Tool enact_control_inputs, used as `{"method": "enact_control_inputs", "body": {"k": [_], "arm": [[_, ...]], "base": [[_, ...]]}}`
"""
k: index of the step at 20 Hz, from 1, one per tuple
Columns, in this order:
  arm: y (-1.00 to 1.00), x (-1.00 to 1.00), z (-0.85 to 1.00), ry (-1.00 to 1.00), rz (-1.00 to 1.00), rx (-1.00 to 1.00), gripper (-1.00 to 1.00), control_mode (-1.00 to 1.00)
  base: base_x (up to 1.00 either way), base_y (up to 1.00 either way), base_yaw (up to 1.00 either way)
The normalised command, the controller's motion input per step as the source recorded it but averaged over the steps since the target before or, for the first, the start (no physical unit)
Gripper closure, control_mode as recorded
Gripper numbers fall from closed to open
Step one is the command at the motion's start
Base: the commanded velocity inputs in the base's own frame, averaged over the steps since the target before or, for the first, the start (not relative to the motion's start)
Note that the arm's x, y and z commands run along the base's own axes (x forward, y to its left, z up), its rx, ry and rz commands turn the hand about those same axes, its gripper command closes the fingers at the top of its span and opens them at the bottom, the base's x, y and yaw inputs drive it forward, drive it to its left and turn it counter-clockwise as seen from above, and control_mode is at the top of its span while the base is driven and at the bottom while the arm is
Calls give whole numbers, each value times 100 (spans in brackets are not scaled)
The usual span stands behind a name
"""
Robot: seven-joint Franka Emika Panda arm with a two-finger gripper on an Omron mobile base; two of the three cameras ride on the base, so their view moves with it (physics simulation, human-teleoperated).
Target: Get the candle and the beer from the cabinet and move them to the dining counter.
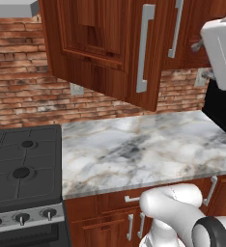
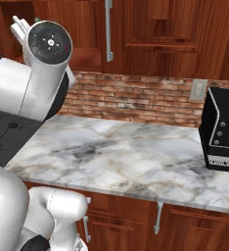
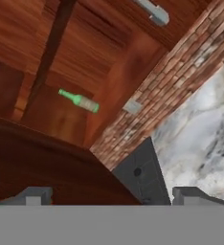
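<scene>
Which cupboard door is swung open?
The left door is open: it swings out over the marble worktop, handle on its free edge. The right door stays flat and closed.

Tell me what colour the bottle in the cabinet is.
Green glass with a pale label; the beer bottle shows best in the hand view.
</scene>
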Motion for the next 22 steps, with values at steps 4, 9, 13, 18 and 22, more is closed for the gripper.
{"method": "enact_control_inputs", "body": {"k": [4, 9, 13, 18, 22], "arm": [[12, 49, -4, 9, 16, 24, -100, -100], [21, 64, -15, 0, 21, 19, -100, -100], [19, 70, -16, 0, 21, 17, -100, -100], [20, 75, -15, 0, 21, 15, -100, -100], [40, 60, -14, 0, 21, 5, -100, -100]], "base": [[0, 0, 0], [0, 0, 0], [0, 0, 0], [0, 0, 0], [0, 0, 0]]}}
